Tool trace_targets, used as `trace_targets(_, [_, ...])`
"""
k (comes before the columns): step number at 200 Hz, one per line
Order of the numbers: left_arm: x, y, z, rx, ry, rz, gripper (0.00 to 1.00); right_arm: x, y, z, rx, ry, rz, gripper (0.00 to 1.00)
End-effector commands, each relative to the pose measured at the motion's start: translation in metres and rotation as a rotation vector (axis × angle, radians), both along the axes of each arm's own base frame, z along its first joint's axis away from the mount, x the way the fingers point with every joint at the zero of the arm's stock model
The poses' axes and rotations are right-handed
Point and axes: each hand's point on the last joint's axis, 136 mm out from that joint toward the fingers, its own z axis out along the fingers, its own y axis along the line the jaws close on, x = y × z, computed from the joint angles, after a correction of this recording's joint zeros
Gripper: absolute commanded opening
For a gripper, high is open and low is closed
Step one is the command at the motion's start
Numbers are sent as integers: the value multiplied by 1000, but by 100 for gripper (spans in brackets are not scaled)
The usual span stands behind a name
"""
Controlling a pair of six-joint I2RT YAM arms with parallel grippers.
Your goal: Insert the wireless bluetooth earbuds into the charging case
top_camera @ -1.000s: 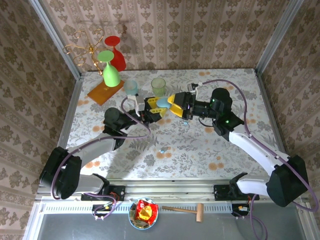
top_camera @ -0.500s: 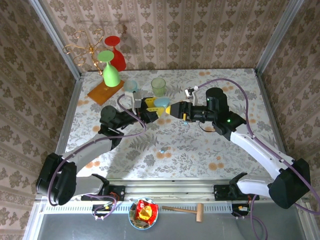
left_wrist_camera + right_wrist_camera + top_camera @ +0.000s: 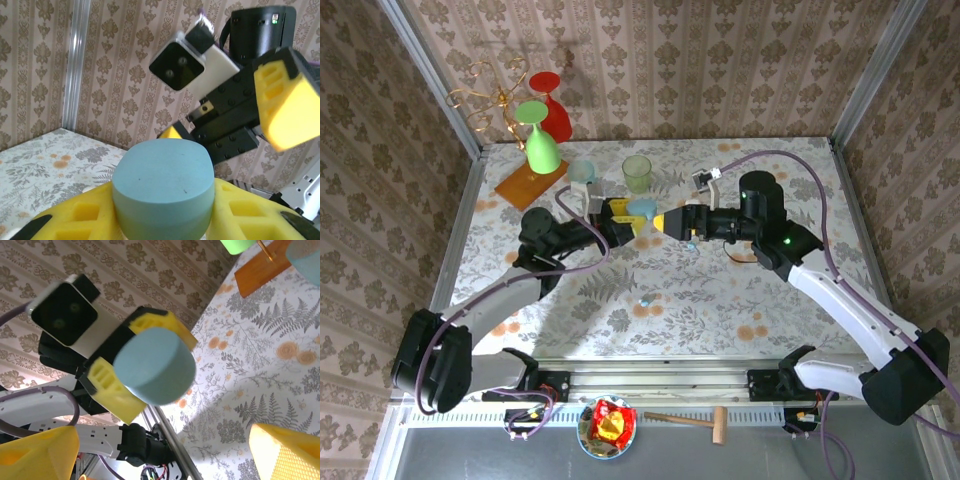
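My left gripper (image 3: 633, 213) is shut on a rounded light-blue charging case (image 3: 642, 207) and holds it above the middle of the table. In the left wrist view the case (image 3: 162, 187) sits between my yellow fingers (image 3: 75, 220). My right gripper (image 3: 675, 222) faces it from the right, open and empty, a short gap away. In the right wrist view the case (image 3: 155, 365) hangs in the left gripper's yellow fingers (image 3: 112, 390), ahead of my own spread fingertips (image 3: 35, 455). One tiny pale-blue earbud (image 3: 644, 299) lies on the tablecloth nearer the arm bases.
A green cup (image 3: 637, 172) and a light-blue cup (image 3: 582, 173) stand just behind the grippers. At the back left are an orange wooden base (image 3: 530, 185), a green glass (image 3: 540, 140), a red glass (image 3: 552, 105) and a gold wire stand (image 3: 490, 100). Wallpapered walls close in three sides.
The right gripper's jaws have spread wider and it has dropped slightly in front of the case. The left arm shifted a little left, still holding the case.
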Motion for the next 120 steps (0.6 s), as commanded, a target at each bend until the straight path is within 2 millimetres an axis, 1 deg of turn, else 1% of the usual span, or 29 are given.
trace_targets(1, [-12, 3, 25, -29, -49, -37, 25, 2, 3, 6, -28, -45, 21, 89])
trace_targets(16, [-13, 3, 26, -32, -36, -44, 24, 2, 6, 6, -34, -52, 29, 89])
trace_targets(66, [-21, -1, 28, -37, -21, -79, 24, 11, 6, -4, -71, -29, -8, 87])
trace_targets(88, [-23, -3, 27, -31, -20, -94, 24, 13, 7, -2, -69, -35, -9, 86])
trace_targets(120, [-29, -4, 26, -25, -27, -120, 24, 19, 3, -5, -103, -29, -43, 85])
